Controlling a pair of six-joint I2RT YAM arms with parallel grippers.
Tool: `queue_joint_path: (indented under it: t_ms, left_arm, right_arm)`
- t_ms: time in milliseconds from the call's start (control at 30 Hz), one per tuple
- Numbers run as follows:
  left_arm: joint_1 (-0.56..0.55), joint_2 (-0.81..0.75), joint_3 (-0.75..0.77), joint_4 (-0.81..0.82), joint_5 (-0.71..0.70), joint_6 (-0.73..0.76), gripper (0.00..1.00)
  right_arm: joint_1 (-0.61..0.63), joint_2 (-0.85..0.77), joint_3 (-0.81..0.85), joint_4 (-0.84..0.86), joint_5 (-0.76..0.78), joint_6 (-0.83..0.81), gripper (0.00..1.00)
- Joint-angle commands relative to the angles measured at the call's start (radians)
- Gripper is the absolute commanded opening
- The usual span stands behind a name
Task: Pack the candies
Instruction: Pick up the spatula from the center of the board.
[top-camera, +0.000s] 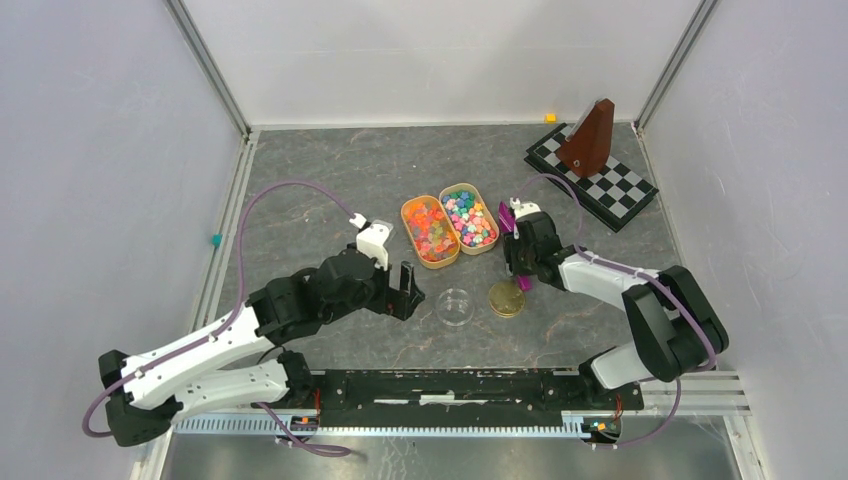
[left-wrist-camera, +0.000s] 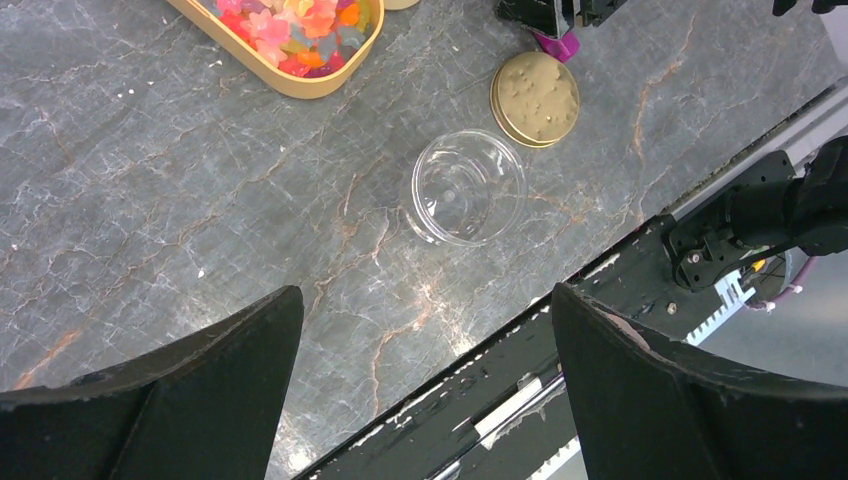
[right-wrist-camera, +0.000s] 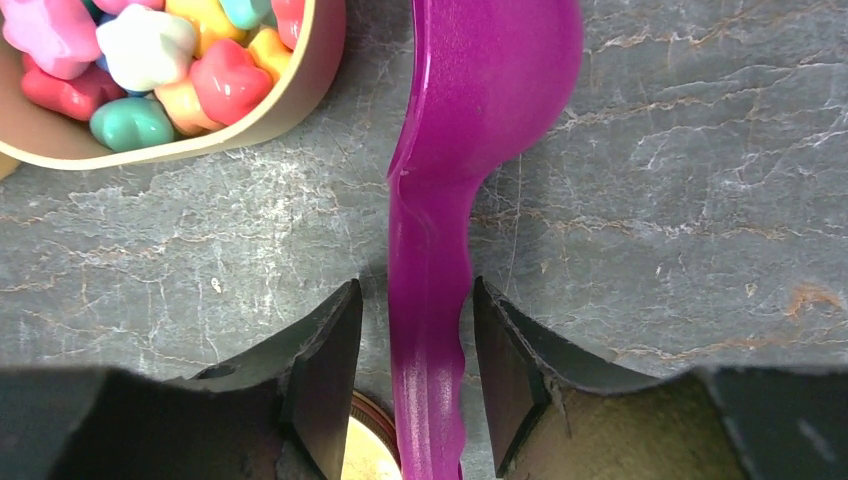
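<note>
The candies fill two tan oval trays, one mostly orange-red (top-camera: 430, 232) and one of mixed colours (top-camera: 468, 218); they also show in the right wrist view (right-wrist-camera: 150, 60). A purple scoop (right-wrist-camera: 440, 250) lies on the table beside the mixed tray. My right gripper (right-wrist-camera: 418, 330) straddles its handle, jaws slightly apart from it on both sides. A clear empty jar (top-camera: 456, 306) and its gold lid (top-camera: 506, 298) sit in front of the trays. My left gripper (top-camera: 405, 290) is open and empty, left of the jar (left-wrist-camera: 467, 187).
A checkerboard (top-camera: 592, 178) with a brown wedge-shaped block (top-camera: 588, 140) stands at the back right. The black base rail (top-camera: 460, 390) runs along the near edge. White walls close in the table on three sides.
</note>
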Motion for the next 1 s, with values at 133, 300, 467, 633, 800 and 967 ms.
queue_joint_path:
  t_ms: [133, 300, 467, 633, 800, 967]
  left_arm:
    - [-0.006, -0.058, -0.049, 0.030, -0.023, 0.000, 1.00]
    - [-0.007, -0.062, -0.061, 0.032, -0.029, -0.006, 1.00]
    - [-0.007, -0.052, -0.063, 0.041, -0.038, -0.003, 1.00]
    - [-0.007, -0.038, -0.049, 0.052, -0.045, 0.015, 1.00]
    - [-0.006, -0.020, -0.024, 0.056, -0.050, 0.046, 1.00]
    - [0.014, 0.016, 0.022, 0.055, -0.041, 0.065, 1.00]
  right_arm:
    - [-0.006, 0.038, 0.027, 0.052, 0.013, 0.009, 0.46]
    - [-0.007, 0.050, 0.002, 0.052, 0.036, 0.002, 0.37]
    - [-0.008, 0.039, -0.018, 0.053, 0.038, 0.004, 0.23]
    - [-0.008, 0.003, -0.017, 0.053, 0.040, 0.001, 0.13]
    - [-0.015, -0.082, -0.006, 0.017, 0.044, -0.002, 0.06]
    - [-0.016, -0.212, -0.005, -0.027, 0.018, 0.002, 0.04]
